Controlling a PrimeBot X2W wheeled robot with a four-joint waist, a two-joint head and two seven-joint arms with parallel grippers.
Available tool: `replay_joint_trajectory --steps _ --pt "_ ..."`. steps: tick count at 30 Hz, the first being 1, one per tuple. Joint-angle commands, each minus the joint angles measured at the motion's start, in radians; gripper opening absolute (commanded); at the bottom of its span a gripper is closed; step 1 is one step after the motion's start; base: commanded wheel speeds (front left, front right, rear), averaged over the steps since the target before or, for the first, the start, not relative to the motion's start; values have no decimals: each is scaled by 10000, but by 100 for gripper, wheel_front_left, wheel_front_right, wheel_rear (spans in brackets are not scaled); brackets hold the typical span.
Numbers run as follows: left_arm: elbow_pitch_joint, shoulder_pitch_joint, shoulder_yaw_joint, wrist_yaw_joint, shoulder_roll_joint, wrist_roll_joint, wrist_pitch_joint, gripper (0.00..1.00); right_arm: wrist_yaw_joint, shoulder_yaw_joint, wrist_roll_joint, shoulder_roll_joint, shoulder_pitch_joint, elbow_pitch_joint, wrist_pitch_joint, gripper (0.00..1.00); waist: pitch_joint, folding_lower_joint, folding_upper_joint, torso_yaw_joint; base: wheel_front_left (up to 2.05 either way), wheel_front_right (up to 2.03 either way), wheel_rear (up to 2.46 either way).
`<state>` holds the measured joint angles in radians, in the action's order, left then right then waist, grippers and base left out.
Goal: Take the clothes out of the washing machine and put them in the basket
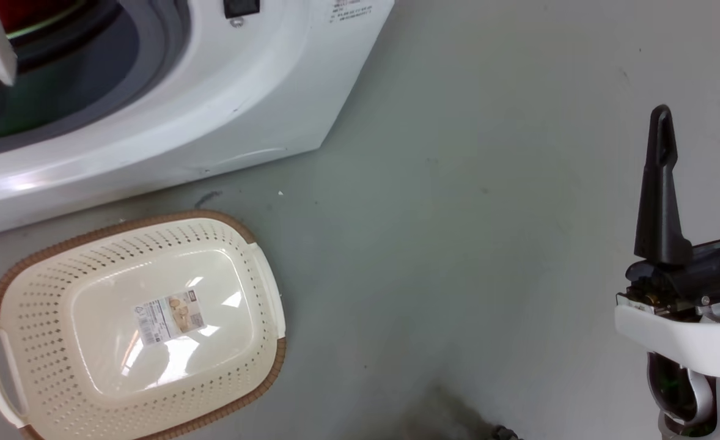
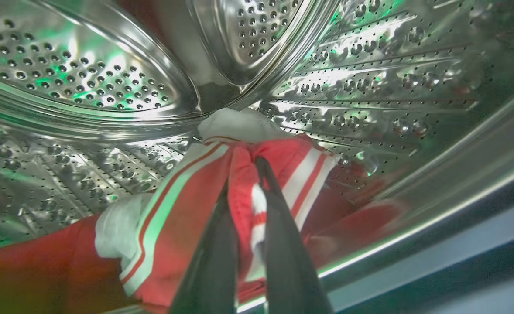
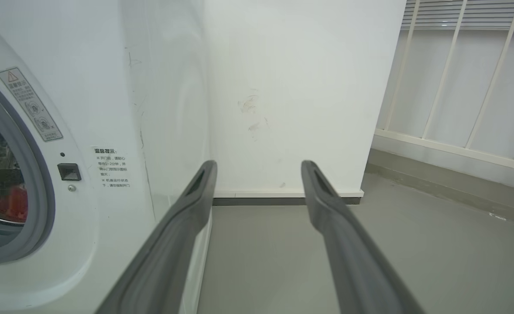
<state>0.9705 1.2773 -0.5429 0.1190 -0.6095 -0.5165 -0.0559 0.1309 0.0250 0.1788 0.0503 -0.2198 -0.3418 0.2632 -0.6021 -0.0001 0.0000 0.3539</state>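
Pinching red striped clothes [image 2: 183, 209] inside washing machine [image 2: 108, 74] with my left gripper [image 2: 245, 174]; my right gripper [image 1: 699, 107] spread wide, empty.

Grey floor [image 1: 458, 244], white wall [image 3: 292, 87], perhaps a railing [image 3: 457, 87] beyond

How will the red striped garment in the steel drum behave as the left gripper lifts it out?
Probably floppy: the red white-striped fabric garment bunches and folds where the left gripper pinches it. It looks like thin cloth, so likely light, yet it may drag along the white cloth piece touching it.
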Motion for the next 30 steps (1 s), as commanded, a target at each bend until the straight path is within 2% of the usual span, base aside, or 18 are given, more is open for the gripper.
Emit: replay_joint_trajectory --steps 1,5,10,23,30 --pt "-96 -399 43 -96 170 -85 -376 0 -3 -4 -110 -3 159 44 24 100 305 1 0 -124 0 0 0" --pt "-326 -1226 153 -412 386 -269 -1201 0 -3 32 -268 -3 361 101 24 100 788 1 0 -315 0 0 0" --pt "-847 -2354 110 -771 716 -315 -1728 0 -3 119 -549 -1 695 256 24 100 1511 1 0 -553 0 0 0" --pt "-3247 -5840 221 -1624 959 -796 -2042 0 -3 169 -1106 -1 1748 719 23 100 3284 1 0 -1079 0 0 0" --pt "-4774 -7518 244 -2243 994 -955 -2071 0 -3 152 -1412 -1 2330 1095 24 100 4013 1 0 -1327 0 0 0"
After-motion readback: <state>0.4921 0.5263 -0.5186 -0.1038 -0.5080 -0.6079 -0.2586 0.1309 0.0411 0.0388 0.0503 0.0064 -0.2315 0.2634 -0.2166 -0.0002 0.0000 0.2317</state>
